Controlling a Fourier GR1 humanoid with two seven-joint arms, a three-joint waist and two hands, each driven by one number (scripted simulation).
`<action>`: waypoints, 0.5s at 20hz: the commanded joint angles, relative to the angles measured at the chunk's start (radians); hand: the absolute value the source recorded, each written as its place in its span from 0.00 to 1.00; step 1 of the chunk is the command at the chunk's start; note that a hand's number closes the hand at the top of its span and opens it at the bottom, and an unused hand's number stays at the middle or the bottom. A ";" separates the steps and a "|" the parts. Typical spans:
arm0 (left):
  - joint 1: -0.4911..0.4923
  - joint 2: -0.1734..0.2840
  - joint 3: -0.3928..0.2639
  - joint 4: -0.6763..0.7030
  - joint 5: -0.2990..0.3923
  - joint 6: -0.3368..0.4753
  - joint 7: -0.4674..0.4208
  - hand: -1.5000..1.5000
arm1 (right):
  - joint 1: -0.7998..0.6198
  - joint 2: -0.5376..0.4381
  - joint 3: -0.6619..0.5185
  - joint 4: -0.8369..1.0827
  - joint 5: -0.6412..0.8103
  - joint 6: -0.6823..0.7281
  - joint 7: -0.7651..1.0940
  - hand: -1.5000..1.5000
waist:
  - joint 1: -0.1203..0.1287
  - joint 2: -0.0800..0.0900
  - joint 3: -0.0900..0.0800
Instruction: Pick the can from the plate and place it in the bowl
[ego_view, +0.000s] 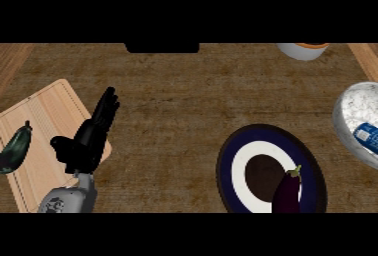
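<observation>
A blue can (365, 136) lies inside the grey speckled bowl (354, 107) at the right edge, only partly in view. The dark blue and white plate (251, 150) sits at the lower right and carries a purple eggplant (288, 192). My left hand (90, 134) rests open at the left, fingers pointing up, over the edge of the wooden cutting board (46, 120). My right hand does not show anywhere.
A dark green vegetable (15, 149) lies on the cutting board's left side. A white cup with orange contents (303, 50) stands at the back right. A black object (162, 47) sits at the back edge.
</observation>
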 joint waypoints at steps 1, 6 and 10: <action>-0.005 0.018 0.018 -0.040 0.014 -0.011 0.039 0.50 | 0.028 -0.052 -0.014 0.069 -0.031 0.111 -0.050 0.00 | 0.002 0.000 0.000; 0.027 -0.001 0.005 -0.012 0.020 -0.018 -0.009 0.50 | 0.123 -0.078 -0.004 0.101 -0.030 0.216 -0.175 0.00 | 0.001 0.001 0.001; -0.023 -0.012 0.000 -0.004 -0.001 0.006 0.021 0.50 | 0.164 -0.074 -0.003 0.083 -0.049 0.210 -0.202 0.00 | -0.006 -0.001 0.001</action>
